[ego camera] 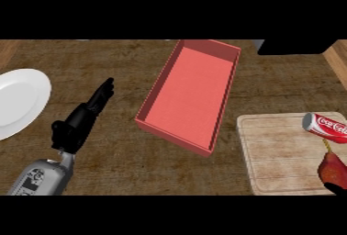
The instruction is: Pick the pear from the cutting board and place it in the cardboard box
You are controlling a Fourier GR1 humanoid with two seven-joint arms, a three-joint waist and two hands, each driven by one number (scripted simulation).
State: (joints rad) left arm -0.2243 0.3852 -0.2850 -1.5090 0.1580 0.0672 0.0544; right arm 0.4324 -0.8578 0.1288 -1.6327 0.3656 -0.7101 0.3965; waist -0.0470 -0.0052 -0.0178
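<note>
A dark red pear [331, 169] with a thin stem lies near the right edge of the wooden cutting board [284, 156] at the lower right. Directly below the pear, at the picture's lower right corner, a small black part of my right hand [338, 189] shows against the fruit; the remainder is out of view. The box [190, 94], a long reddish open tray, lies slantwise in the middle of the counter with nothing in it. My left hand [80, 120] rests open at the left, fingers straight and pointing up, well away from the box and the board.
A red cola can [325, 126] lies on its side on the board's far right corner, just above the pear's stem. A white plate [19, 102] sits at the left edge. A dark object [291, 47] stands at the back right.
</note>
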